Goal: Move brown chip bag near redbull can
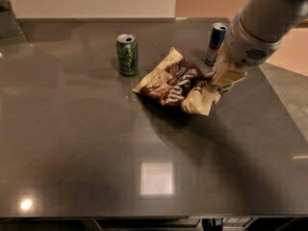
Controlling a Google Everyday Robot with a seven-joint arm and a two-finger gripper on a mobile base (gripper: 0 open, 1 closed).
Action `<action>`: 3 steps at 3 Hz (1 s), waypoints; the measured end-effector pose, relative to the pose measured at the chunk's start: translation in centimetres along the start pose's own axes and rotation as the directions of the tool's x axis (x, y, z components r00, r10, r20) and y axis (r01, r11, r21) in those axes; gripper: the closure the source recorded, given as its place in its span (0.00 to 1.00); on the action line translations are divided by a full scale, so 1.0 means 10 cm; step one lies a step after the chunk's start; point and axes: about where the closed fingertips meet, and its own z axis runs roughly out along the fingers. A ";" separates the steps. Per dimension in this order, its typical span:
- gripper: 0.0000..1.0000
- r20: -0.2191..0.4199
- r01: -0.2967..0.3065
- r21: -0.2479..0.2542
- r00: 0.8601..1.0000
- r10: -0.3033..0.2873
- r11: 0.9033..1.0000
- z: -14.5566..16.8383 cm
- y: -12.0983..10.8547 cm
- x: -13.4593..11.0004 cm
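**Bag Held Close to the Can; Release Not Yet Made**

The brown chip bag [173,83] is held above the dark counter [96,153], a little toward one o'clock from the counter's middle. Its cream end at four o'clock is pinched by the gripper [219,83], which is reached down from the white arm [262,28] entering at the upper right. The claw is judged to be closed on that end, with only a narrow gap left for the crumpled foil. The grasp itself is partly hidden by the bag's folds.

The redbull can [215,43] is seen upright at about one o'clock from the bag, near it but not touching; a strip of bare counter is visible between them. The gripper is placed just below the can, at its six o'clock. A green can [127,55] is left standing at ten o'clock from the bag, a short way off.

The carrying part of the task is judged to be largely done, since the bag is already brought close to the blue-and-silver can. What is left, it seems, is for the bag to be settled flat, the claw to be opened, and the arm to be drawn clear. Care is called for, as the slim can could be tipped by the wrist.
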 end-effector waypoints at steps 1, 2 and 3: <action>1.00 0.014 0.058 -0.001 0.998 -0.058 0.998 0.03 -0.31 0.20; 1.00 0.022 0.072 0.002 0.997 -0.072 0.997 0.06 -0.55 0.39; 1.00 0.026 0.056 0.007 0.998 -0.056 0.998 0.08 -0.73 0.58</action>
